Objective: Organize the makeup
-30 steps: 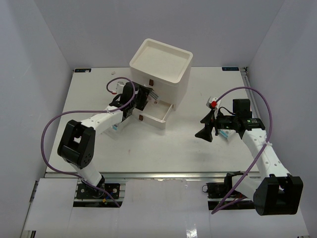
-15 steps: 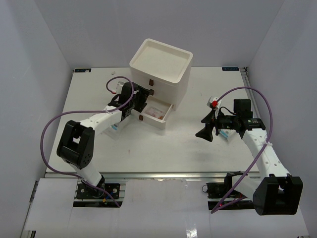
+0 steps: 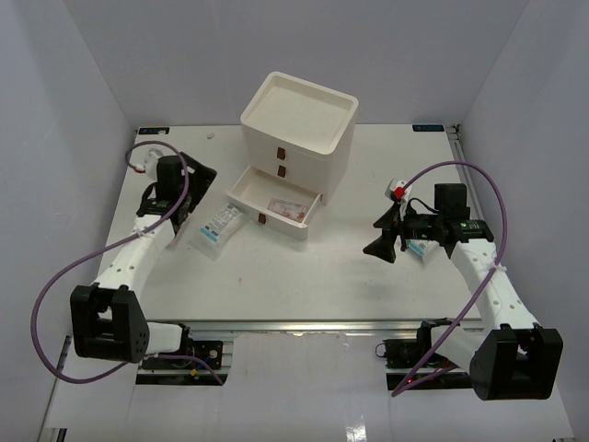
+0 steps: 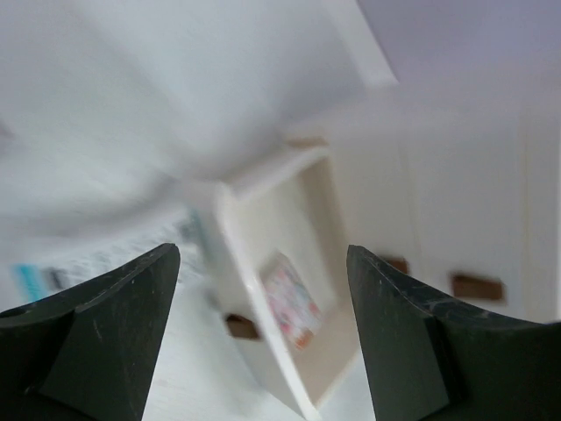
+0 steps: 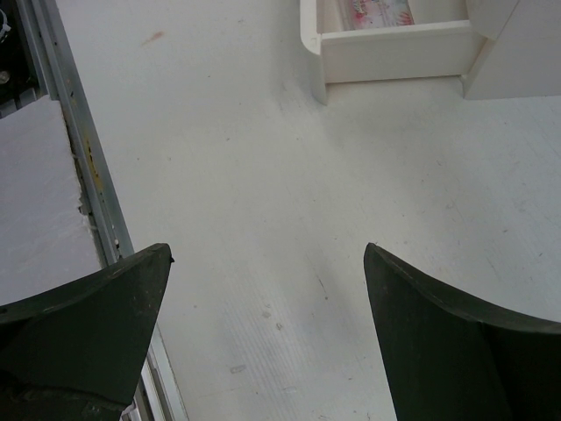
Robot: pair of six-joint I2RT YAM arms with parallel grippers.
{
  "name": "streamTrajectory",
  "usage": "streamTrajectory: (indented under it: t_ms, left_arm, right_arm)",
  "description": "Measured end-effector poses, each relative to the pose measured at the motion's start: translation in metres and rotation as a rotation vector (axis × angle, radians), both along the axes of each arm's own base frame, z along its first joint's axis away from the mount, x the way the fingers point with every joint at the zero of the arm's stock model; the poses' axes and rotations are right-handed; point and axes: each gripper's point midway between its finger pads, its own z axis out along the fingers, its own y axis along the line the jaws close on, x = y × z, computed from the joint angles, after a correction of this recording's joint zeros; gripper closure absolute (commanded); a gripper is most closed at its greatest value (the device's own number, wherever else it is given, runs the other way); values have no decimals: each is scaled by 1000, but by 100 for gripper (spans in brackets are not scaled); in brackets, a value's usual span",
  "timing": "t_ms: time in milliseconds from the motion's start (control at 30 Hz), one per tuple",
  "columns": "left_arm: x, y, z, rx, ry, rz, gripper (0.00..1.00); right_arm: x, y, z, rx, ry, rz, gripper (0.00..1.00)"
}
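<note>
A pink-red print sachet (image 3: 287, 206) lies in the open bottom drawer (image 3: 267, 214) of the cream box (image 3: 299, 124). It also shows blurred in the left wrist view (image 4: 294, 303) and at the top of the right wrist view (image 5: 377, 12). A blue-print sachet (image 3: 219, 224) lies on the table left of the drawer. My left gripper (image 3: 195, 189) is open and empty, left of the drawer. My right gripper (image 3: 382, 241) is open and empty above bare table at the right. A white-blue item (image 3: 420, 247) shows partly under the right wrist. No sponges or bottle show.
The cream box stands at the back middle with its two upper drawers shut. The open drawer (image 5: 386, 44) juts toward the front left. A metal rail (image 5: 79, 167) runs along the table's near edge. Grey walls close in the left, right and back.
My left arm has pulled back to the left, away from the drawer, with open jaws. The pink-red sachet now lies uncovered in the drawer. The right arm has not moved.
</note>
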Motion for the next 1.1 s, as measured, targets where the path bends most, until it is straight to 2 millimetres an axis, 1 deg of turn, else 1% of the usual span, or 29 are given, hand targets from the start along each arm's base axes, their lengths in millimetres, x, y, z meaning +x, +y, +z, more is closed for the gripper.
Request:
streamTrajectory:
  t_ms: [67,133,167,233,333,433,633,700,800,967,1100]
  left_arm:
    - [-8,51,-16,69,74,110,4]
    - [-20,93,-37,137,173,205,2]
    - [-27,110,-50,178,232,237,2]
    - [-36,126,-70,263,318,227,2]
    - [-42,130,-90,378,371,132,2]
    - [-42,131,-97,506,372,-8,2]
    - [-24,123,-87,696,280,-262,2]
    - [-18,120,-87,750,263,-348,2]
    - [-9,112,-96,804,244,-493,3]
    - [-8,99,-113,844,226,-682,3]
    - [-8,101,-119,849,206,-750,3]
  right_arm:
    - [0,0,1,2,-1,0,3]
    - [0,0,1,5,-1,1,3]
    - [0,0,1,6,-1,2,3]
    - [-1,0,2,10,-3,4,3]
    - [-2,1,3,14,-4,7,3]
    - [-2,1,4,17,-3,9,3]
    - [-2,2,4,19,0,9,3]
    - [-3,2,4,21,2,10,3]
    - [-3,2,5,26,3,13,3]
    - [-5,4,6,38,6,22,3]
    - [-6,5,7,46,6,29,3]
